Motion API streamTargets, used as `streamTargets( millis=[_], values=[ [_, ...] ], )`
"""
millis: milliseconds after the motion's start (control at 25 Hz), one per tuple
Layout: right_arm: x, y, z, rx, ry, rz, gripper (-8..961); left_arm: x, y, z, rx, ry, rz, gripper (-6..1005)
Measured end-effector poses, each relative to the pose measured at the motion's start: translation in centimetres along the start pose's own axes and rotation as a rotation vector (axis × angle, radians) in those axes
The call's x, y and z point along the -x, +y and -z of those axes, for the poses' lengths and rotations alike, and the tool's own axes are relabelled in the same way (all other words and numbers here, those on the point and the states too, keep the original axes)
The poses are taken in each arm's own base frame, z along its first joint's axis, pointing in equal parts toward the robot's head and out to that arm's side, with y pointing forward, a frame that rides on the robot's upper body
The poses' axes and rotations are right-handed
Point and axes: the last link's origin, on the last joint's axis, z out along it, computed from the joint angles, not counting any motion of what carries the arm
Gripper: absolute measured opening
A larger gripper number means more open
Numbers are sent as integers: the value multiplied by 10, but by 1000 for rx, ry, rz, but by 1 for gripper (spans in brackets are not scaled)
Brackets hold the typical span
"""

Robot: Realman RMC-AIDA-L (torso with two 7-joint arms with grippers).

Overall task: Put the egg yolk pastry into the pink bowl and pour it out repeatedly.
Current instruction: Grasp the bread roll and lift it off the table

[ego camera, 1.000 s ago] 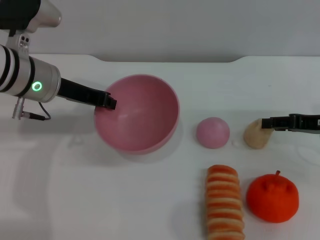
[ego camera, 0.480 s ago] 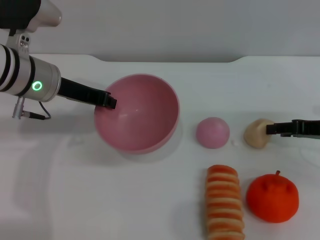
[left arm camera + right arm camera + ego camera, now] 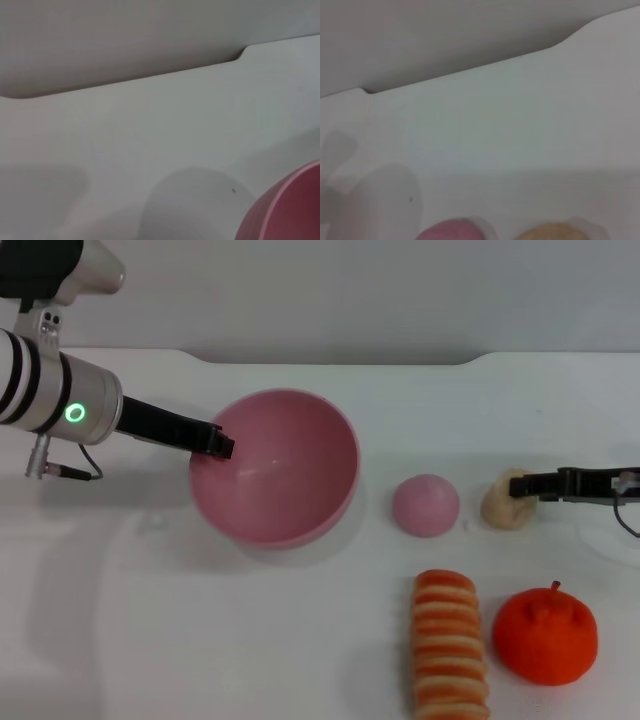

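Observation:
The pink bowl (image 3: 285, 475) is held up over the table, left of its middle, tipped a little. My left gripper (image 3: 218, 443) is shut on its left rim; the bowl's edge also shows in the left wrist view (image 3: 292, 210). The bowl looks empty. The beige egg yolk pastry (image 3: 497, 507) lies on the table at the right, beside a small pink dome (image 3: 426, 505). My right gripper (image 3: 520, 484) reaches in from the right, its tip on the pastry's upper right side. The right wrist view shows the top of the pastry (image 3: 555, 232) and of the dome (image 3: 451, 230).
A striped orange-and-cream bread roll (image 3: 450, 645) and an orange fruit (image 3: 545, 635) lie at the front right. The white table (image 3: 150, 620) has a raised back edge behind the bowl.
My right gripper came down a little and edged left onto the pastry. The pastry has shifted a little to the left. The left gripper and bowl have not moved.

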Motion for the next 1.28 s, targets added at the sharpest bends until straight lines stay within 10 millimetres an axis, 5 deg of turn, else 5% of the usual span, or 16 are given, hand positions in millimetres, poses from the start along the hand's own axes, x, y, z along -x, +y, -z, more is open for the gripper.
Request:
streamTargets(
  millis=[480, 1000, 1280],
  values=[
    [-2, 4, -15, -41, 29, 110, 535, 0, 0, 0, 0, -2, 0, 1],
    [-5, 0, 2, 17, -33, 120, 303, 1, 0, 0, 1, -7, -15, 0],
    [-2, 1, 13, 44, -59, 119, 254, 2, -1, 0, -6, -16, -22, 1]
  ],
)
